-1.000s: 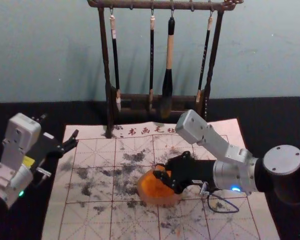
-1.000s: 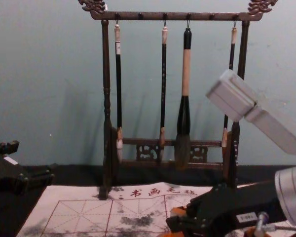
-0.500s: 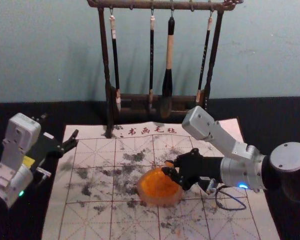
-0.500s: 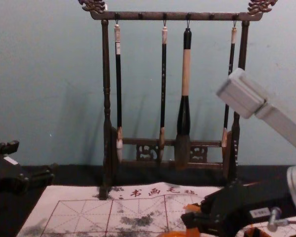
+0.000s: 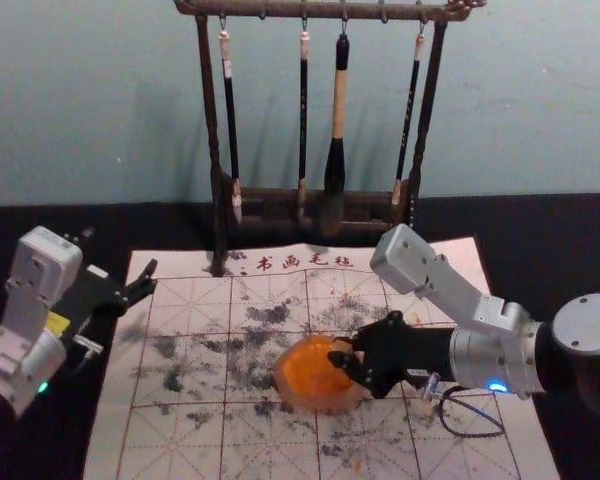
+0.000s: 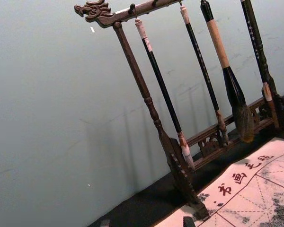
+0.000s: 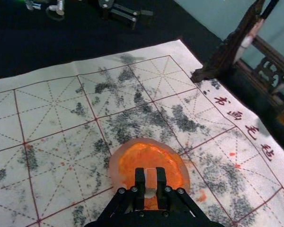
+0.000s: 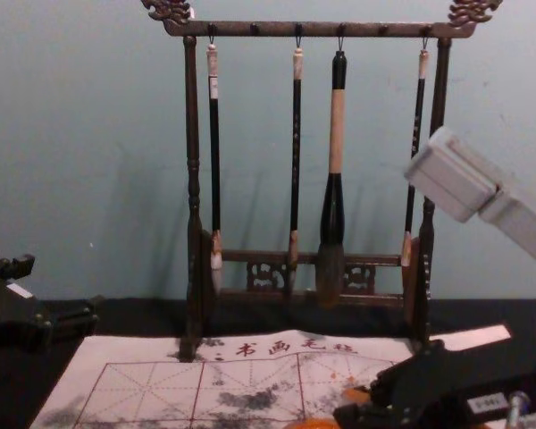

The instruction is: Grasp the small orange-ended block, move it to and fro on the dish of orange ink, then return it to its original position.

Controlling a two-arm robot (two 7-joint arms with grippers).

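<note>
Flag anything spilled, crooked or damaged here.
An orange smear marks the mat beside the dish, outside its rim, with specks farther off. Dark blotches stain the mat too. Nothing looks tipped or broken.

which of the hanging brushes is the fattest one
The third brush from the left in the head view: it has a pale band along its handle and swells into a broad black lower part, while the other three are slim.
</note>
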